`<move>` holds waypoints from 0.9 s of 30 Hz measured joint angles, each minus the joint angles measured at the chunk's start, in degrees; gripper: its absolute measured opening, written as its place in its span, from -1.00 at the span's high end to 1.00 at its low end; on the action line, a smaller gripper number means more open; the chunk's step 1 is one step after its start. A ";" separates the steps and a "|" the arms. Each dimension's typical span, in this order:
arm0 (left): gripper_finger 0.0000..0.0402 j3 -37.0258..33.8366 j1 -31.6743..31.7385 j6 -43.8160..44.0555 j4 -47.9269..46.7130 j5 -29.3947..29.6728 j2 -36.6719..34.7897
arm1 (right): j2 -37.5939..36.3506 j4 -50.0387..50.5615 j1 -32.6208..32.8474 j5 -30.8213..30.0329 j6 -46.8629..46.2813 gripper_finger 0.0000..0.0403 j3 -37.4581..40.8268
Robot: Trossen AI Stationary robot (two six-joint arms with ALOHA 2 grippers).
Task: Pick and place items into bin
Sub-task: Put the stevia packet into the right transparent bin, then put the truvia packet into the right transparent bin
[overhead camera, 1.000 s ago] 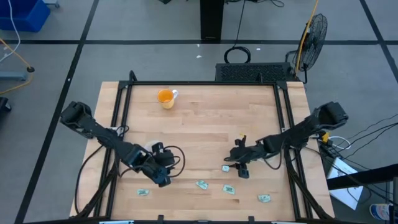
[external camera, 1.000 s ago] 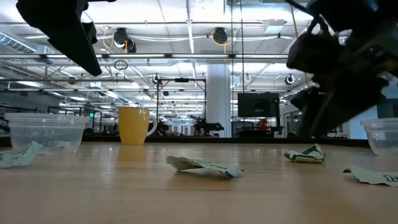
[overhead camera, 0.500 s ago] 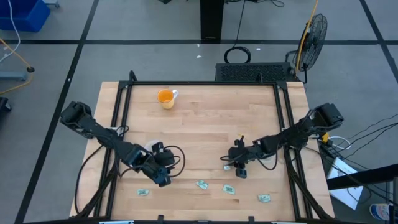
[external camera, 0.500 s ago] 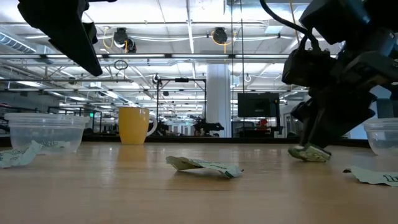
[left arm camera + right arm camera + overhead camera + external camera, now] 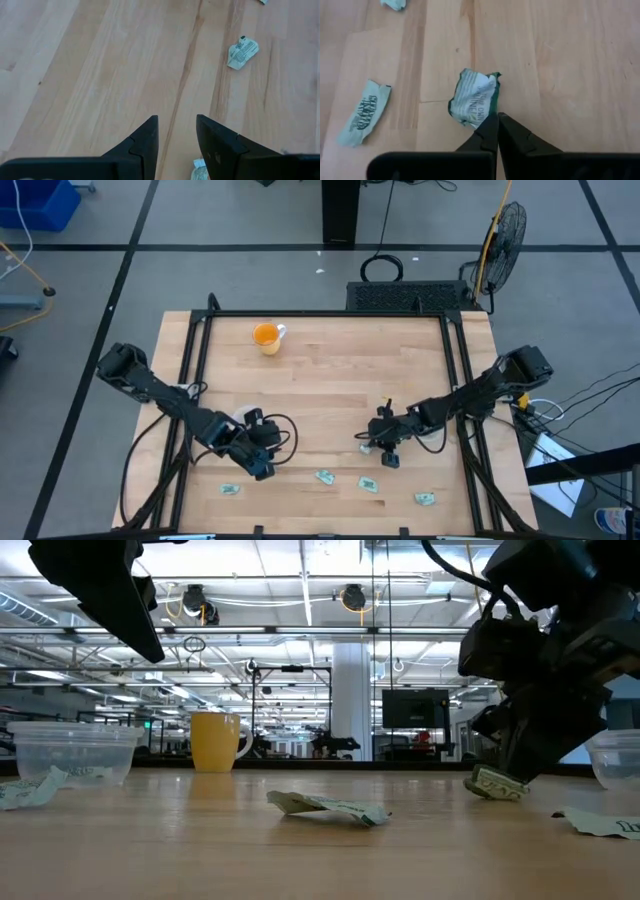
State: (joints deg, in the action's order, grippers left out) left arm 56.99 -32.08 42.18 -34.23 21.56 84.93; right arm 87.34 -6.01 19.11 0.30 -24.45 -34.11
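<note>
Small crumpled green-and-white packets lie on the wooden table: in the high view near the front edge, one packet (image 5: 325, 476), a second packet (image 5: 368, 483) and a third packet (image 5: 425, 499), plus one packet (image 5: 231, 489) by the left arm. My right gripper (image 5: 496, 119) is shut on another packet (image 5: 474, 100), right of the table's middle (image 5: 367, 448). My left gripper (image 5: 175, 132) hovers open over bare wood at front left (image 5: 258, 465), touching nothing; a packet (image 5: 243, 51) lies ahead of it. My right gripper pinches the crumpled packet at its edge nearest the gripper (image 5: 485, 116), between the tips of its two shut fingers. The fingers slant down at it from the table's right side. In the low view the packet (image 5: 495, 783) sits tilted, its lower end at the table top.
An orange mug (image 5: 266, 337) stands at the table's far left. The low view shows a clear cup (image 5: 75, 750) on the left and another clear cup (image 5: 615, 755) at the right edge. A black frame rail (image 5: 320, 314) borders the table. Bare wood spreads across the middle.
My right gripper has moved down and a little toward the table's left, onto the packet. The packet, which lay flat on the table, now sits tilted at the fingertips with one end raised.
</note>
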 joint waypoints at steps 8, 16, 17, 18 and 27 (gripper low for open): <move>0.32 0.03 0.00 0.12 -0.09 0.00 0.00 | -10.37 9.03 0.75 -0.02 1.21 1.00 -2.87; 0.32 0.09 0.13 -0.29 0.05 0.46 0.00 | -12.55 7.83 3.16 0.10 3.60 0.91 -2.93; 0.32 0.09 0.14 -0.29 0.04 0.81 0.00 | -11.12 6.67 3.51 0.84 5.68 0.86 -2.93; 0.32 0.09 0.17 -0.29 0.08 0.97 0.00 | -9.70 5.77 3.82 1.49 7.15 0.79 -2.91; 0.32 0.09 0.17 0.15 0.23 0.97 0.00 | 2.58 -4.27 3.97 0.94 15.70 0.20 -2.82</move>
State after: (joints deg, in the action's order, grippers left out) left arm 57.08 -31.90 42.33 -34.00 22.53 84.93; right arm 89.92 -10.27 23.08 1.24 -8.74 -36.93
